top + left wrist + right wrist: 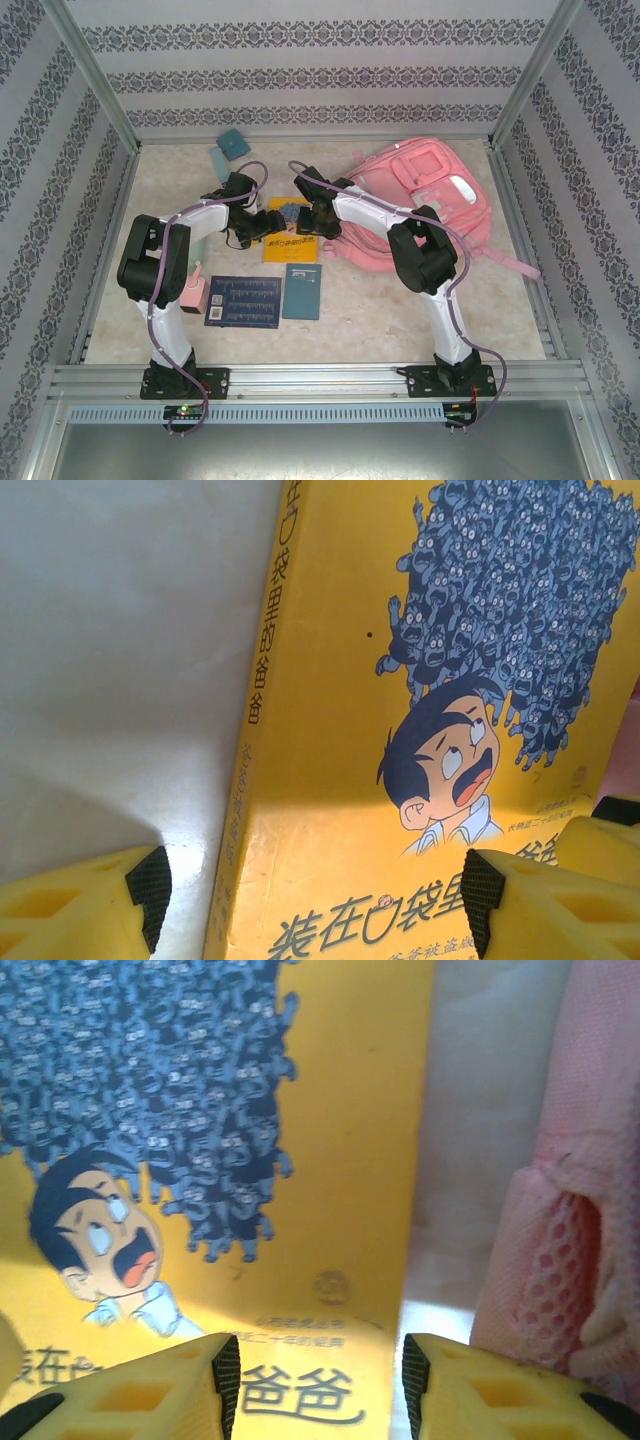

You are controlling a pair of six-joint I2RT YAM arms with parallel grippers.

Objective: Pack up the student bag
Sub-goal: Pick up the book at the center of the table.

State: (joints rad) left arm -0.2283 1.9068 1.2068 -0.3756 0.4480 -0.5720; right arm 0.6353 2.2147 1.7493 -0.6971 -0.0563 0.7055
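— Left tool (315, 885)?
— I'm seeing its fingers (70, 910) standing wide apart over the spine edge of the yellow book (340, 730), gripping nothing.
— Right tool (320, 1375)?
— Gaping too, hovering over that book's other edge.
— And the student bag (430, 190)?
— It's lying on the table (400, 310), upper right of the top view, just beside the book.

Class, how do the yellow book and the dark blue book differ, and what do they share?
Cover: the yellow book shows a cartoon boy under a crowd of blue figures; the dark blue book shows rows of pale print. Place: the yellow book lies beside the student bag, under the left hand and right hand, both open; the dark blue book lies toward the table's near edge, unattended. Both lie flat on it.
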